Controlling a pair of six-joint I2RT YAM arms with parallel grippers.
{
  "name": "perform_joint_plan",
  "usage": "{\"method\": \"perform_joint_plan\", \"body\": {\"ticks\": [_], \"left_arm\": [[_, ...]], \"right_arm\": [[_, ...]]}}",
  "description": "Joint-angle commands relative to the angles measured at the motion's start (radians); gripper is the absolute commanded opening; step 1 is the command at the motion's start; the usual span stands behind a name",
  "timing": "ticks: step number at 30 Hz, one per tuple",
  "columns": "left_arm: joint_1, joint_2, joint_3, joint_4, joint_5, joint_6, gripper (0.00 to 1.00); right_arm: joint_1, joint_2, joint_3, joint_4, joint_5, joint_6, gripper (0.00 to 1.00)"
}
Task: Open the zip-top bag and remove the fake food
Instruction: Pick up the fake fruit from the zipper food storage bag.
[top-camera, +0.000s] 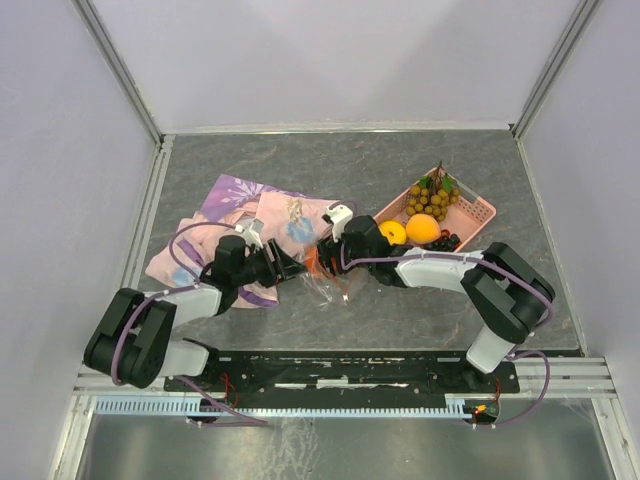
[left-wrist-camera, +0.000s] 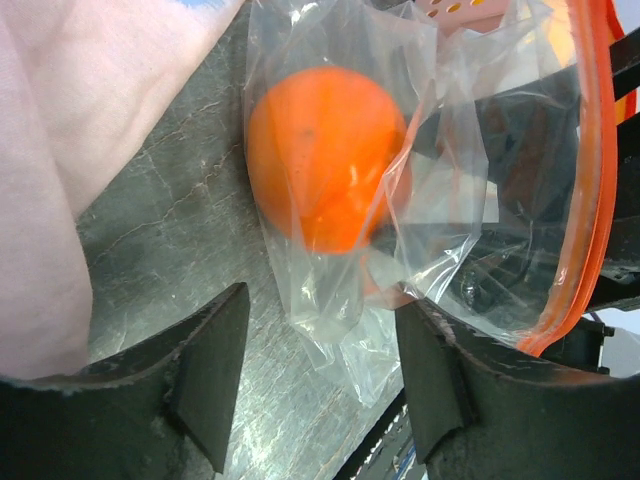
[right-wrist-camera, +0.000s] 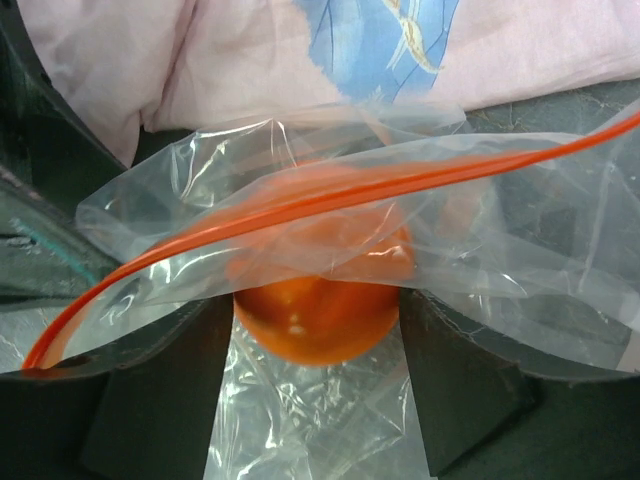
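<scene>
Left end effector (left-wrist-camera: 322, 330) gaped around the clear crinkly zip-top bag (left-wrist-camera: 450, 200). Its round orange plastic fruit (left-wrist-camera: 325, 155) sat between the jaws of the right end effector (right-wrist-camera: 315, 335), grip unclear.

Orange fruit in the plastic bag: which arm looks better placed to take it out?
Probably the right. The right claw has a finger on each side of the orange fruit, just behind the bag's orange strip. The left claw is open with only loose plastic between its fingers.

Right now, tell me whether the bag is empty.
No, an orange fruit shows through the clear plastic of the bag.
</scene>
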Motion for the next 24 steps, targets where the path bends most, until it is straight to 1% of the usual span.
{"method": "perform_joint_plan", "body": {"ticks": [1,5,7,9,11,16,20,22,24], "left_arm": [[-0.002,0.063,0.021,0.121,0.048,-0.034,0.64],[-0.002,0.122,0.029,0.158,0.052,-0.031,0.58],[-0.002,0.139,0.036,0.159,0.042,-0.021,0.54],[-0.002,0.145,0.045,0.157,0.035,-0.014,0.46],[-0.002,0.144,0.051,0.15,0.028,-0.006,0.34],[-0.002,0.127,0.056,0.108,0.011,0.027,0.23],[-0.002,0.122,0.057,0.09,-0.001,0.041,0.18],[-0.002,0.123,0.059,0.087,-0.002,0.043,0.18],[-0.002,0.12,0.059,0.082,-0.005,0.048,0.18]], "right_arm": [[0.012,-0.012,0.049,-0.139,-0.023,-0.087,0.59],[0.016,0.022,0.077,-0.139,-0.035,-0.089,0.62],[0.016,0.031,0.087,-0.131,-0.03,-0.083,0.67],[0.016,0.027,0.084,-0.108,-0.017,-0.078,0.73],[0.016,0.014,0.081,-0.088,-0.002,-0.08,0.77],[0.017,-0.009,0.081,-0.042,0.017,-0.095,0.79],[0.016,0.025,0.109,-0.028,0.011,-0.086,0.81],[0.016,0.042,0.112,-0.009,0.011,-0.07,0.81],[0.016,0.051,0.104,0.013,0.026,-0.051,0.84]]}}
